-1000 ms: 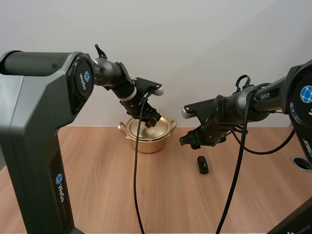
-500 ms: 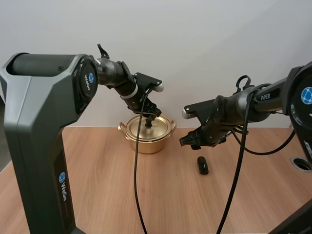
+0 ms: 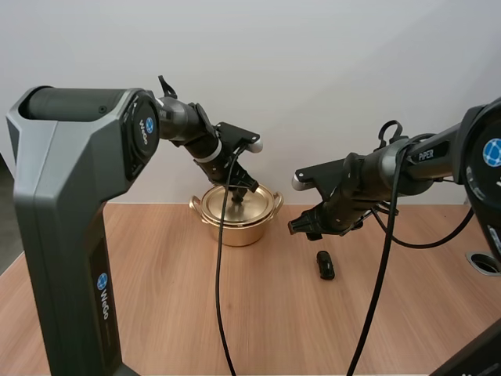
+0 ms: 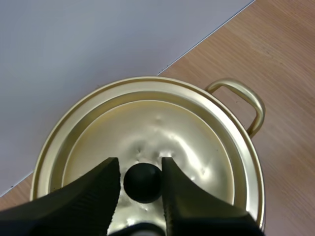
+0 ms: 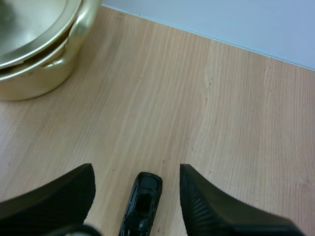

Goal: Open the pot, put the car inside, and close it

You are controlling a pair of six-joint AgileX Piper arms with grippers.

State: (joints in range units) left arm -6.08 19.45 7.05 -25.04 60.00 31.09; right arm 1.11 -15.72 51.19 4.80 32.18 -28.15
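the left gripper (image 3: 239, 193) hangs right over the gold pot (image 3: 235, 225), and the little black car (image 3: 326, 265) lies on the table (image 3: 172, 298) just below the right gripper (image 3: 300, 227). from the left wrist, the open fingers (image 4: 88, 196) stand on each side of the black knob (image 4: 142, 183) on the lid (image 4: 162, 128), not squeezing yet. to do this well, pinch the knob in the middle and lift straight up. from the right wrist, that gripper is open too, with the car below the gap between its fingers (image 5: 211, 201).
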